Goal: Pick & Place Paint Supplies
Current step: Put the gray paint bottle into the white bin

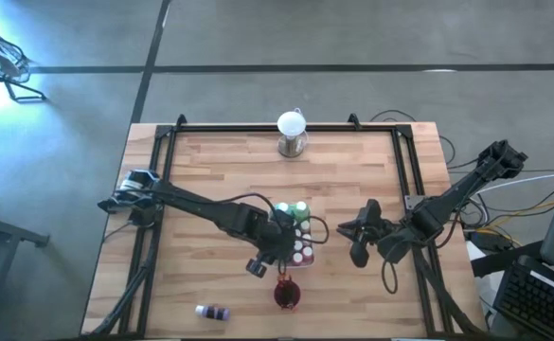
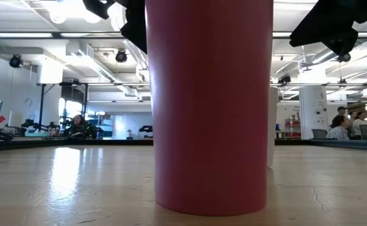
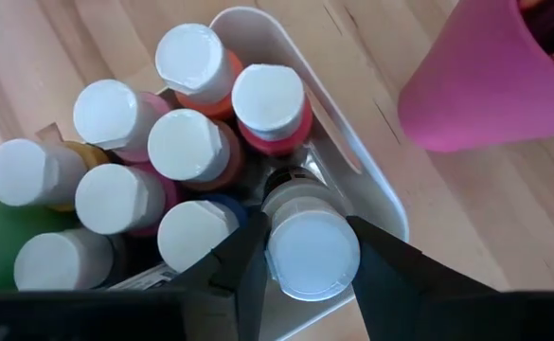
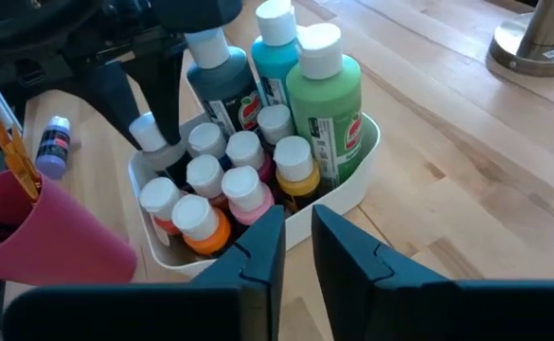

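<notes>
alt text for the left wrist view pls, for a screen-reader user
The left gripper has its two dark fingers around a white-capped paint bottle in a white tray packed with other capped bottles. A bright pink cup stands beside the tray on the wooden table.

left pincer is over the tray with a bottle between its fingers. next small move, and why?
Probably open the left pincer and lift straight up: the white-capped bottle between its fingers already sits inside the white tray, packed against other bottles. The right pincer waits beside the tray, holding nothing.
</notes>
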`<action>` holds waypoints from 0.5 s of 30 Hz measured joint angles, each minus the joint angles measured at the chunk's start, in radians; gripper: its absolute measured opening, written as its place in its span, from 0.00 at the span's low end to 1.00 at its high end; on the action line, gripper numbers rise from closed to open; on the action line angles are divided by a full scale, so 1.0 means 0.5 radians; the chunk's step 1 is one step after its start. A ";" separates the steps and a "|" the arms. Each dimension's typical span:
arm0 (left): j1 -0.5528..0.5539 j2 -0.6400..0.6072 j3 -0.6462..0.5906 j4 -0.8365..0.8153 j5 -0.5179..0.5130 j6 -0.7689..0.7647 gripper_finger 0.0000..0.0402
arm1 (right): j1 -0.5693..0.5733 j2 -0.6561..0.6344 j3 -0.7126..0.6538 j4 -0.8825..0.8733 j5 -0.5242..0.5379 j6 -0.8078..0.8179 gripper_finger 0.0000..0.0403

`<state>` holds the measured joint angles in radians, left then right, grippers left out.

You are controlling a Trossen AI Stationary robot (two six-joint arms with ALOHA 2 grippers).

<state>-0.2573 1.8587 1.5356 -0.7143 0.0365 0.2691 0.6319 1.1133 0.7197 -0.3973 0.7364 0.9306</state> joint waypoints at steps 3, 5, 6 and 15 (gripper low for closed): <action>0.001 0.000 0.000 0.004 0.001 0.001 0.34 | 0.000 0.001 0.000 0.000 0.000 0.000 0.15; 0.001 0.000 0.000 0.013 0.026 0.020 0.34 | 0.000 0.000 0.000 0.000 0.000 -0.011 0.17; 0.001 0.000 0.000 0.014 0.051 0.033 0.34 | 0.000 0.000 0.000 0.000 0.000 -0.016 0.18; 0.004 0.000 -0.002 0.079 0.150 0.131 0.35 | 0.000 0.001 -0.001 0.027 0.009 -0.047 0.26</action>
<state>-0.2554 1.8587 1.5349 -0.6749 0.1115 0.3344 0.6319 1.1137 0.7193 -0.3840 0.7408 0.9071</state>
